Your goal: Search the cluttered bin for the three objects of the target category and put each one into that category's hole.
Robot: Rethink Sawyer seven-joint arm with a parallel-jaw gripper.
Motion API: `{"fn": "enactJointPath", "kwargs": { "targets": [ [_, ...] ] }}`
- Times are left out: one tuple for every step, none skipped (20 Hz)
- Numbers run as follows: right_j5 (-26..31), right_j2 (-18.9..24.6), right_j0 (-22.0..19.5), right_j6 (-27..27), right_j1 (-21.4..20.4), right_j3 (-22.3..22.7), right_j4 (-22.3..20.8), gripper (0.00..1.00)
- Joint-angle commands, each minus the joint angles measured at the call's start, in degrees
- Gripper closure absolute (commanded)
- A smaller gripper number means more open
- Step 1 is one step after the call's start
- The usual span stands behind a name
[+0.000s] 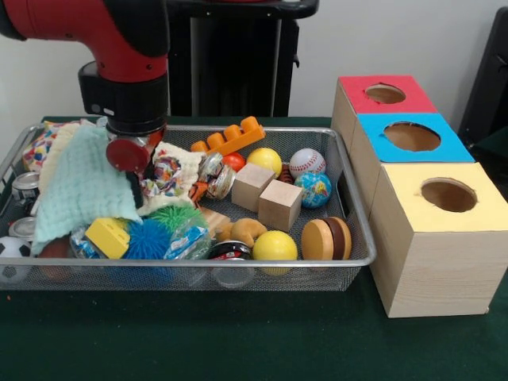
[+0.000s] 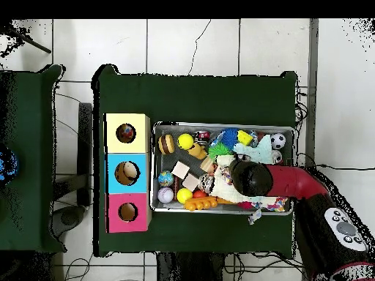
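Fingers [image 1: 136,190], parted, dip just beside spotted cloth [image 1: 171,175].

front: close, faces robot | overhead: high, straight down | shared: bin [image 1: 349,159] [image 2: 293,132]

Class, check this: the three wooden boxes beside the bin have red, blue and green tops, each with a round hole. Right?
Not quite. The front view shows the third box has a yellow top, not green. The red-topped box and blue-topped box are as stated, each with a round hole, and all stand beside the bin.
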Motion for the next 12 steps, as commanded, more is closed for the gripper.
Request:
{"fn": "enactJointPath", "kwargs": {
  "targets": [
    [-2.9, -1.56, -0.09, 7.96, 5.43, -2.27, -4.5, 0.0],
    [-3.13, -1.7, -0.15, 8.38, 5.72, -2.25, -4.21, 0.0],
    [-2.22, -1.35, -0.56, 8.1, 5.85, -1.9, -3.36, 0.0],
    [-1.42, 0.92, -2.44, 6.99, 6.04, -0.63, -1.38, 0.0],
    [-0.42, 2.23, -3.6, 6.57, 6.27, 0.28, 0.1, 1.0],
    [-0.85, 2.27, -3.51, 7.7, 6.14, 0.49, 0.75, 1.0],
    [-1.29, 2.3, -3.42, 8.83, 6.0, 0.7, 1.39, 1.0],
    [-1.72, 2.34, -3.33, 9.96, 5.86, 0.92, 2.04, 1.0],
    [-1.38, 2.76, -2.91, 9.78, 4.82, 1.46, 2.2, 1.0],
    [-0.76, 2.87, -2.48, 9.54, 3.28, 2.16, 2.36, 1.0],
    [0.92, 3.71, -2.54, 9.29, 1.16, 3.75, 3.65, 1.0],
    [2.92, 3.63, -1.99, 9.49, -1.43, 4.82, 4.8, 1.0]
  ]
}}
